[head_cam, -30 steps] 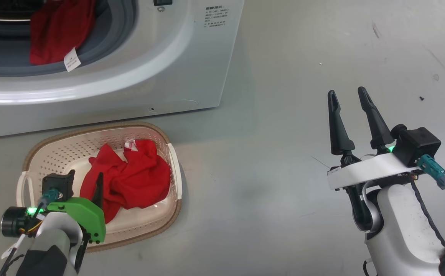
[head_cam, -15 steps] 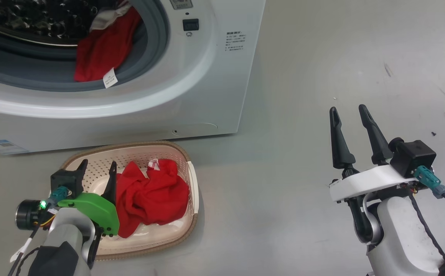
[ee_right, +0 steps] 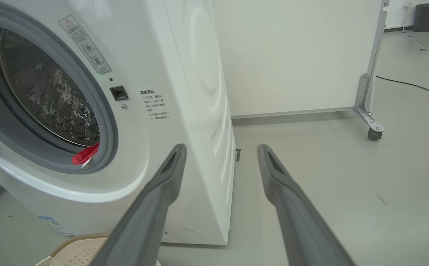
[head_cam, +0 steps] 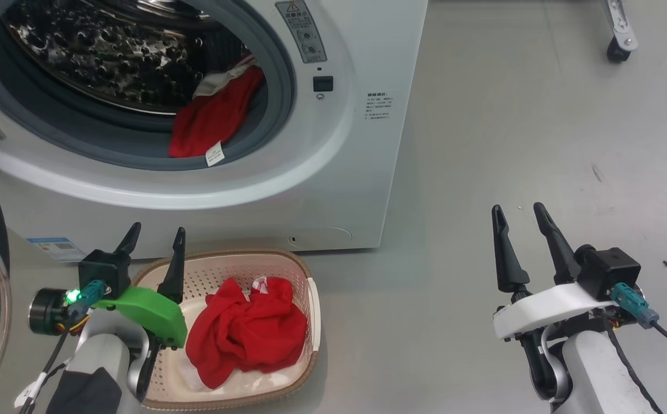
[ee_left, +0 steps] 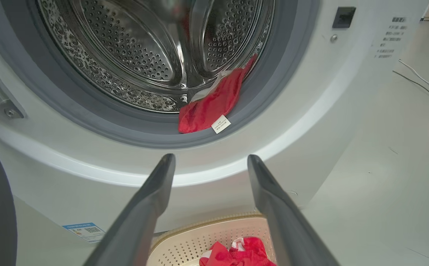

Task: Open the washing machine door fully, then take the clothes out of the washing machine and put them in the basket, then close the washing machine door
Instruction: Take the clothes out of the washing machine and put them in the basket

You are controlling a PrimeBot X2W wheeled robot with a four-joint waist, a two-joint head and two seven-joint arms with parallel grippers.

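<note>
Bright, even overhead light; soft shadows beside washer [head_cam: 333, 190] and basket [head_cam: 241, 256]. A glare band crosses the washer's front just ahead of the left gripper [head_cam: 158, 228]. Wrist views bow at edges; near fingers [ee_left: 151, 207] blurred.

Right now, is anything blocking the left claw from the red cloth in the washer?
Nothing visible does. The open left gripper points at the bright red fabric garment draped on the grey drum mouth of the white washing machine; only air between.
</note>
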